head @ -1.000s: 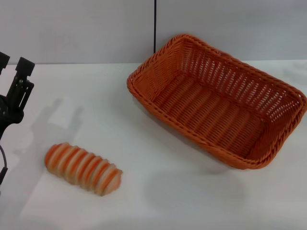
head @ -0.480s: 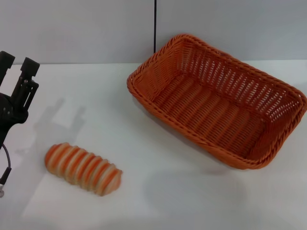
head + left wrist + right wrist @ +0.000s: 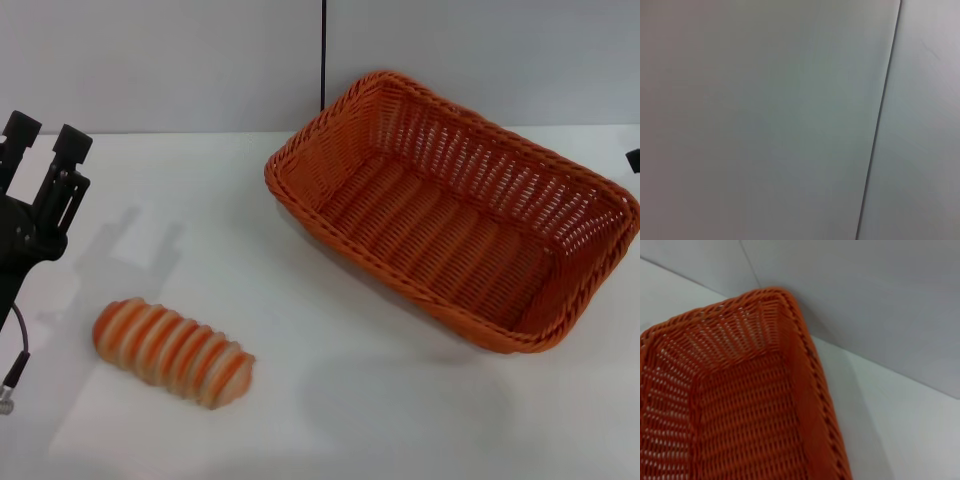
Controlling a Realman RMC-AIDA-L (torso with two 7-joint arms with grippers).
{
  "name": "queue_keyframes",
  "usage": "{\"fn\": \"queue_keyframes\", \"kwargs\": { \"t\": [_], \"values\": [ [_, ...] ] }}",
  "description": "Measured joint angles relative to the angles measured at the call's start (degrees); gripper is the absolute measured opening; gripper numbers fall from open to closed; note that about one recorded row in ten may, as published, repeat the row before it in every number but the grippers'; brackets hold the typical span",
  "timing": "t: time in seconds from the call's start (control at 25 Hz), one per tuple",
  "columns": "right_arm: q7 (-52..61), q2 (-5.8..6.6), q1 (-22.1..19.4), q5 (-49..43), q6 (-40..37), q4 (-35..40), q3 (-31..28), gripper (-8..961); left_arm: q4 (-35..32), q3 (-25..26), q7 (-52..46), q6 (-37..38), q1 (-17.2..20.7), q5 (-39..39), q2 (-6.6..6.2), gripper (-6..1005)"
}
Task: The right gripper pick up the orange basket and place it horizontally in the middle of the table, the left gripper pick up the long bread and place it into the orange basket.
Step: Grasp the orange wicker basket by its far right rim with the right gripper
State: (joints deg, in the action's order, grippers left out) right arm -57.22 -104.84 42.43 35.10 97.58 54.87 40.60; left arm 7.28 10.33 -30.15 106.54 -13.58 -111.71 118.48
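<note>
just one orange basket [image 3: 450, 210], one long bread [image 3: 172, 351]

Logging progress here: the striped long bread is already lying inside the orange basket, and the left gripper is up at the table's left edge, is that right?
Not quite. The head view shows the long bread lying on the table, apart from the orange basket, which holds nothing. The left gripper is at the table's left edge, as you said.
</note>
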Motion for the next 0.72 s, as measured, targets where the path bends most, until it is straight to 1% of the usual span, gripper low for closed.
{"fn": "queue_keyframes", "kwargs": {
  "t": [0.2, 0.24, 0.28, 0.44, 0.72],
  "values": [
    [-1.30, -0.34, -0.12, 0.46, -1.91, -2.42, -0.13, 559, 0.02, -0.12, 0.00, -0.25, -0.08, 0.00, 0.00, 657],
    [-1.99, -0.73, -0.15, 0.46, -2.22, -2.67, -0.18, 559, 0.02, -0.13, 0.00, -0.35, -0.12, 0.01, 0.00, 657],
    [-1.99, -0.73, -0.15, 0.46, -2.22, -2.67, -0.18, 558, 0.01, -0.14, 0.00, -0.43, -0.13, 0.01, 0.00, 657],
    [-2.94, -1.63, -0.21, 0.46, -2.49, -2.63, -0.20, 558, 0.01, -0.16, 0.00, -1.05, -0.26, 0.01, 0.00, 658],
    [-3.30, -2.34, -0.19, 0.46, -3.92, -3.03, 0.01, 558, 0.10, -0.61, 0.00, -1.55, -0.57, 0.01, 0.00, 658]
  ]
}}
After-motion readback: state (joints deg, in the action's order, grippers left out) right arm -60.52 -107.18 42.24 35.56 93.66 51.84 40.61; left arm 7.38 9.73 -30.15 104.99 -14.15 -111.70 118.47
